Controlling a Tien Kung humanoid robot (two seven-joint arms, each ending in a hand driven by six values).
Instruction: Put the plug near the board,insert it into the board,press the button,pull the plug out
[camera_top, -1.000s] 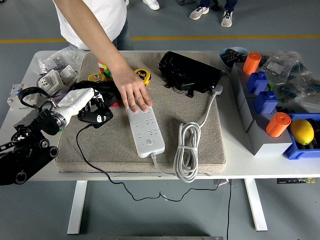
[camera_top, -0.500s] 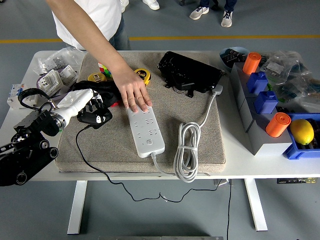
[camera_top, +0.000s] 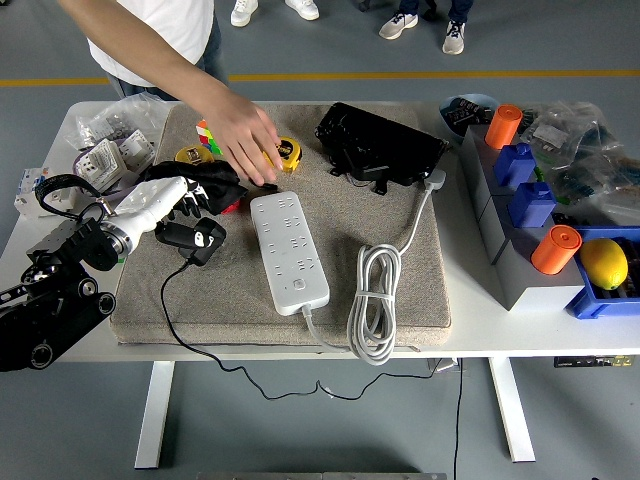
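The task looks to be at its end: the black plug lies on the grey padded mat (camera_top: 420, 290), near the white rectangular power strip (camera_top: 289, 252) at its 9 o'clock, out of the socket again, so inserting, pressing the button and pulling out all look done. The left hand (camera_top: 165, 205), white-shelled on a black arm, sits at the plug's 10 o'clock, fingers curled over its back end (whether they truly clamp it I cannot tell). The plug's thin black cord (camera_top: 170, 310) trails toward 6 o'clock off the mat. A person's hand (camera_top: 240, 140) hovers at the strip's 11 o'clock, clear of it.
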